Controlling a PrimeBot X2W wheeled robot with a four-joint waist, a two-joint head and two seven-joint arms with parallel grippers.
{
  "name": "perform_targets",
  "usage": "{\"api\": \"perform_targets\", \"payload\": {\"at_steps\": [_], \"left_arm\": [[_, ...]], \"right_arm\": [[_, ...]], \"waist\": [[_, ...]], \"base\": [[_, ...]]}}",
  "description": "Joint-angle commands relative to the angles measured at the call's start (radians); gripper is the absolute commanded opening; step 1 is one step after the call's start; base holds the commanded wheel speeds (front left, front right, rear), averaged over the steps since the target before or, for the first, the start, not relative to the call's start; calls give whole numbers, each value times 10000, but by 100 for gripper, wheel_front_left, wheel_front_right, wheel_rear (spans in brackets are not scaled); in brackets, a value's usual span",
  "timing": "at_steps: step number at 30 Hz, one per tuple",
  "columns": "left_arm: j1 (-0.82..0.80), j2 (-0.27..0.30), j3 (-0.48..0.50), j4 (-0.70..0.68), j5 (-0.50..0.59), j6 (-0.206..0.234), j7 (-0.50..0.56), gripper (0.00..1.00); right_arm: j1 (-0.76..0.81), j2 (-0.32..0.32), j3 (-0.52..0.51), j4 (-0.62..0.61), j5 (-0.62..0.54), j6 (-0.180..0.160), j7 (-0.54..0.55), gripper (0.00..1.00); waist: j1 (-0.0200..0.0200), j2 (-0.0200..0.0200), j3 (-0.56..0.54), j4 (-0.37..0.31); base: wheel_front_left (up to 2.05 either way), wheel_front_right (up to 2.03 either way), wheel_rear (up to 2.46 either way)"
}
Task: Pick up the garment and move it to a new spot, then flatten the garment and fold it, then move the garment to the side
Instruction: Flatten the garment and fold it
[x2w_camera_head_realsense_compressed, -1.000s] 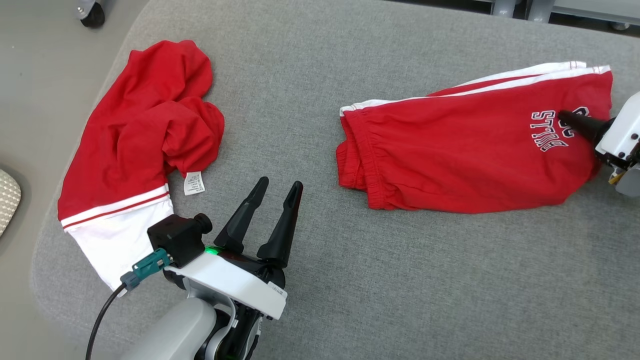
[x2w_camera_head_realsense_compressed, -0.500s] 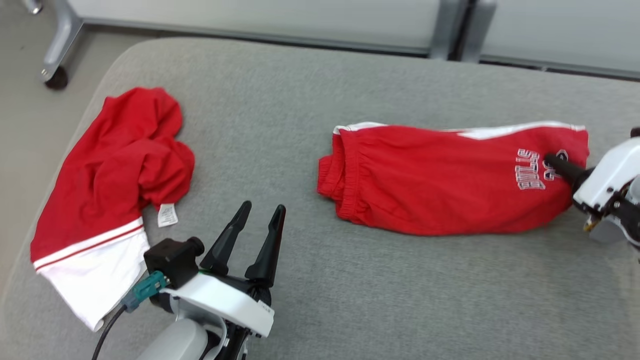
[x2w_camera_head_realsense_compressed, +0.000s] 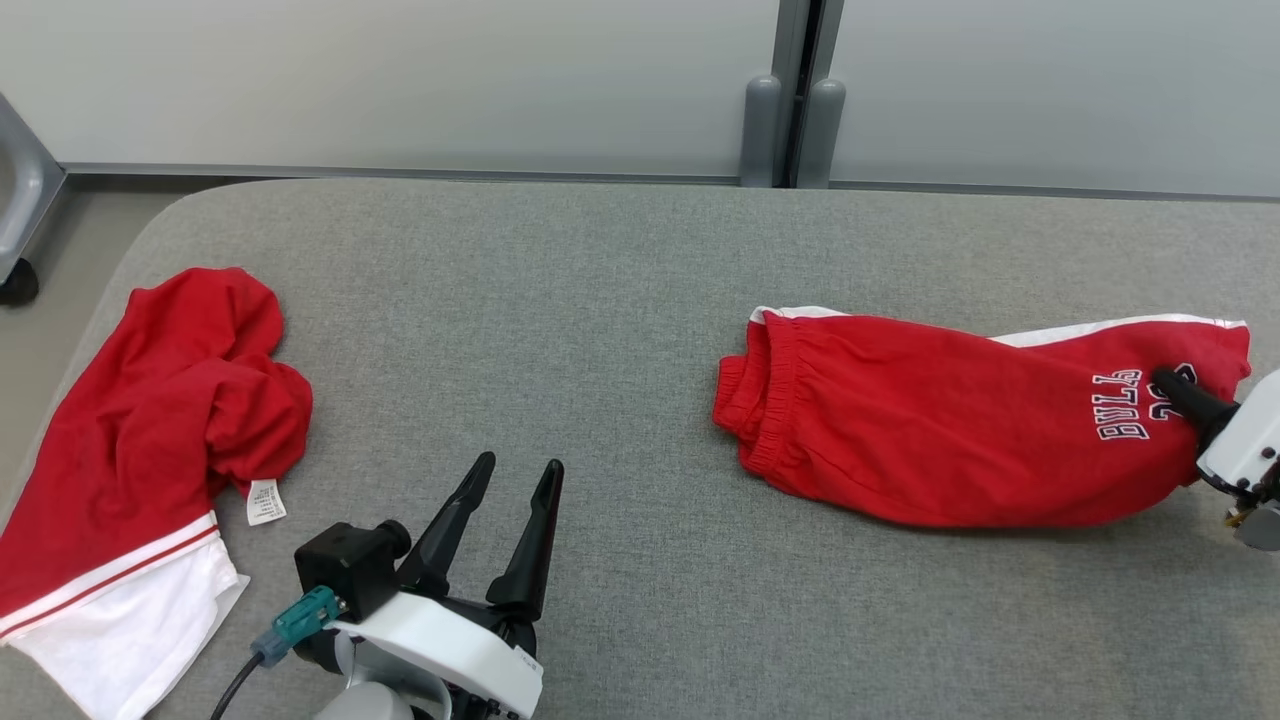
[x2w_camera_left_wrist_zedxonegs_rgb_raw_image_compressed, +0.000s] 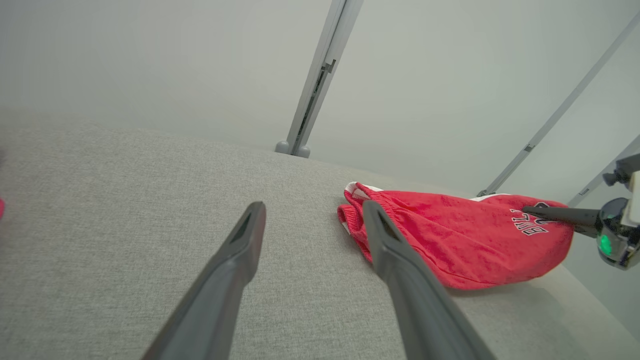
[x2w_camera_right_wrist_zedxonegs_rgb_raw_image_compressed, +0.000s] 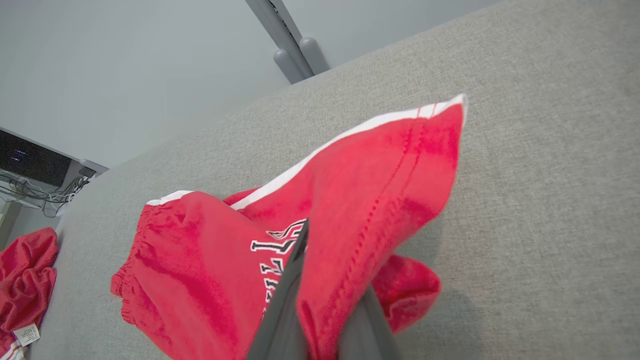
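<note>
1. Head view first: the red shorts (x2w_camera_head_realsense_compressed: 950, 430) lie stretched across the right half of the grey padded table (x2w_camera_head_realsense_compressed: 600, 300). The elastic waistband points toward the middle and the leg end sits out by the right edge.
2. Coming in from the right is the right gripper (x2w_camera_head_realsense_compressed: 1168, 380), its dark tip sitting on the BULLS lettering (x2w_camera_head_realsense_compressed: 1120, 405) near the hem.
3. Right wrist view settles it: the two fingers (x2w_camera_right_wrist_zedxonegs_rgb_raw_image_compressed: 285, 300) are pressed together with a fold of red cloth pinched between them. The white side stripe (x2w_camera_right_wrist_zedxonegs_rgb_raw_image_compressed: 350, 132) runs off along the far edge.
4. Over to the left gripper (x2w_camera_head_realsense_compressed: 519, 464), low on the table and left of centre. Its fingers are spread wide above bare grey fabric, well apart from the shorts.
5. Left wrist view looks out between those spread fingers, straight across the table to the waistband end of the shorts.
6. Far left, a second red and white garment (x2w_camera_head_realsense_compressed: 150, 420) lies crumpled at the table's left edge. Its small white label (x2w_camera_head_realsense_compressed: 265, 502) is turned out, near the left gripper but not touching it.
7. Behind the table stand pale wall panels (x2w_camera_head_realsense_compressed: 400, 80) with a grey post (x2w_camera_head_realsense_compressed: 790, 120) between them.
</note>
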Motion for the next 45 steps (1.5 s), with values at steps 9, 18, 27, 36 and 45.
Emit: {"api": "perform_targets", "payload": {"at_steps": [9,18,27,36,45], "left_arm": [[242,20,324,-43,1637,485,-16,100],[628,-806,1177,-127,2795,93,-15,100],[758,-1621,1739,308,3411,-641,-16,100],[790,-1996,2289,560,3877,-1036,-16,100],[992,-2107,2744,762,4189,-1235,-16,100]], "right_arm": [[-1064,507,465,-977,-1165,5,243,0],[-1534,1759,1279,-294,-1686,5,864,0],[-1732,2806,1728,1459,-1773,5,1288,0],[-1996,3449,2055,1701,-1999,5,1226,100],[-1947,3179,2206,402,-2126,5,520,100]], "waist": [[0,0,-422,92],[0,0,-395,925],[0,0,-191,1709],[0,0,-1,1636],[0,0,-462,870]], "base": [[0,0,0],[0,0,0],[0,0,0],[0,0,0],[0,0,0]]}}
